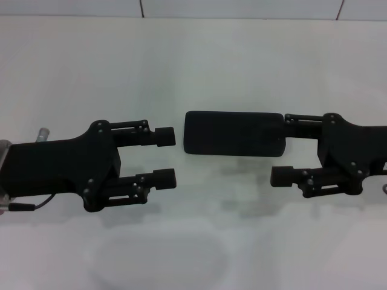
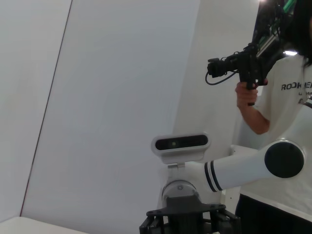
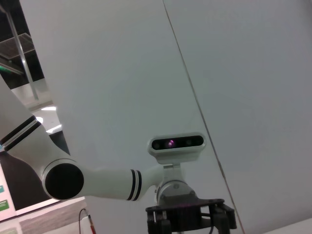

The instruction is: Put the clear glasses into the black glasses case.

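Robot lab / data-collection room. Plain white table (image 1: 193,54), bare grey-white wall panels (image 2: 122,73), and the robot's own wrist cameras on its white arms. A person in a white printed t-shirt (image 2: 292,92) stands beside it holding the handle of a black teleoperation device (image 2: 239,66).
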Controlling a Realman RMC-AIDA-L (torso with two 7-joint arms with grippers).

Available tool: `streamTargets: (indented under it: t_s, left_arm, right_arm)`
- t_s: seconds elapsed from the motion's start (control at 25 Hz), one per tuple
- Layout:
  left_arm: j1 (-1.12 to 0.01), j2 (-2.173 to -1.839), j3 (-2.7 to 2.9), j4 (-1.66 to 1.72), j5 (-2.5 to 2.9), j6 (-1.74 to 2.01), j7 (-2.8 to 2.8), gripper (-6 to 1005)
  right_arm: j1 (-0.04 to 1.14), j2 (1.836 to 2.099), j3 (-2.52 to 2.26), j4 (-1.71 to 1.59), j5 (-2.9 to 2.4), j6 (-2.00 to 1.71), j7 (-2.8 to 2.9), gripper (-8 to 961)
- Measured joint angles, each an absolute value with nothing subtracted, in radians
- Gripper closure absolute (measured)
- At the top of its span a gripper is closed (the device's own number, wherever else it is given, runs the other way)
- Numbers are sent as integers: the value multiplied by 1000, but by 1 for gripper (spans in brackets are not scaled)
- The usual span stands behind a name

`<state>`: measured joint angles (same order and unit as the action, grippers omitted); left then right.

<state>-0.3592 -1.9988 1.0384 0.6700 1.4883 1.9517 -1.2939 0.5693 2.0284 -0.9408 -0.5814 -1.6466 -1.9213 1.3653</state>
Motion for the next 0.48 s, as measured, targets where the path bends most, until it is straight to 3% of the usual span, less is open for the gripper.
streamTargets:
  t_s: [0.48]
  left_arm:
    - [-348,-2001,1035,669,1490,1952,-1275,363]
  right_arm:
    - [573,2028,-955,-571,-1625,-1900,1363,161]
